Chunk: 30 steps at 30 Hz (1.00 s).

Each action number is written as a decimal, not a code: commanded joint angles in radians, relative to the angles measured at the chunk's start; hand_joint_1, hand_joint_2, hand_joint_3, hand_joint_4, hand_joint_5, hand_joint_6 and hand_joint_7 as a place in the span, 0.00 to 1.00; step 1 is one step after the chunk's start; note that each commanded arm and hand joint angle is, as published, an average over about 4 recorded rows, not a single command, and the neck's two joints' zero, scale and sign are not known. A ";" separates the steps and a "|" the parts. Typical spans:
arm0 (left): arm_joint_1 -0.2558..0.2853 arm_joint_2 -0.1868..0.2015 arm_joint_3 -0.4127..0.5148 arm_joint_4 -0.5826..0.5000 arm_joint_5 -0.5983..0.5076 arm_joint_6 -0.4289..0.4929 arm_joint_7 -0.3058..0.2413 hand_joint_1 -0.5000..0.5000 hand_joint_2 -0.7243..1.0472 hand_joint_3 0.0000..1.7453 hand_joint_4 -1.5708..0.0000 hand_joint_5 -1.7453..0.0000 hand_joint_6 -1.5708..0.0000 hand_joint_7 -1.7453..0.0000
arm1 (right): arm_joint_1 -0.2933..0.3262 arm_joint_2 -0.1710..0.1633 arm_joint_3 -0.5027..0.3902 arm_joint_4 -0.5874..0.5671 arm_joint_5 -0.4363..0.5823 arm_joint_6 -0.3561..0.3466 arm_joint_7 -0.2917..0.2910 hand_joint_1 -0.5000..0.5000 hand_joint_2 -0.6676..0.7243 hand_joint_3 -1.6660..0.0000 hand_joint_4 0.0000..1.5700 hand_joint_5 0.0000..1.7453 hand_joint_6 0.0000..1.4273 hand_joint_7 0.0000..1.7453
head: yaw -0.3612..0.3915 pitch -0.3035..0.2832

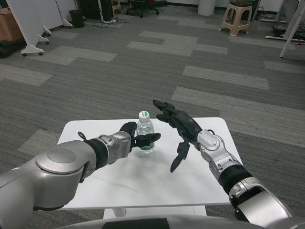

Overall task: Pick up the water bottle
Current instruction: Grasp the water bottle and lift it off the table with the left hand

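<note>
Open around upright water bottle (145, 132), left robot hand (138, 139)

White table (143, 183) on grey carpet; beige stool (237, 18), black bin (76, 17), whiteboard (26, 21) at back.

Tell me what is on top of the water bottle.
A white cap sits on the water bottle. The left hand is open around its lower part, with the base showing below.

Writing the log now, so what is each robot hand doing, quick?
Left robot hand: fingers not yet closed on the water bottle, which stands on the table.
Right robot hand: open, fingers spread, holding nothing.
</note>
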State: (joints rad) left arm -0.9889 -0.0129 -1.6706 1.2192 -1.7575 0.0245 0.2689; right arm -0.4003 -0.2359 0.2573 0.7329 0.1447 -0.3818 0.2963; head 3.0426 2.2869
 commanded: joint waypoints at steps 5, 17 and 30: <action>-0.010 0.001 -0.013 0.008 -0.003 0.011 -0.002 1.00 0.93 0.05 1.00 1.00 1.00 1.00 | 0.005 -0.002 -0.007 -0.022 0.010 -0.012 -0.006 0.25 0.86 0.86 0.00 0.33 0.00 0.00 | -0.001 0.005; -0.010 0.000 -0.021 0.008 0.005 0.011 -0.004 1.00 0.94 0.05 1.00 1.00 1.00 1.00 | 0.011 0.000 -0.007 -0.029 0.012 -0.012 -0.006 0.26 0.86 0.86 0.00 0.33 0.00 0.00 | -0.002 0.007; -0.011 0.000 -0.024 0.008 0.009 0.012 -0.014 1.00 0.90 0.05 0.98 0.47 0.87 0.85 | 0.013 -0.002 -0.007 -0.029 0.012 -0.012 -0.006 0.25 0.86 0.86 0.00 0.33 0.00 0.00 | 0.000 0.011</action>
State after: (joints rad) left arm -0.9889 -0.0174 -1.6927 1.2193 -1.7556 0.0297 0.2620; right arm -0.3933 -0.2357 0.2573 0.7147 0.1452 -0.3818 0.2962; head 3.0422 2.2979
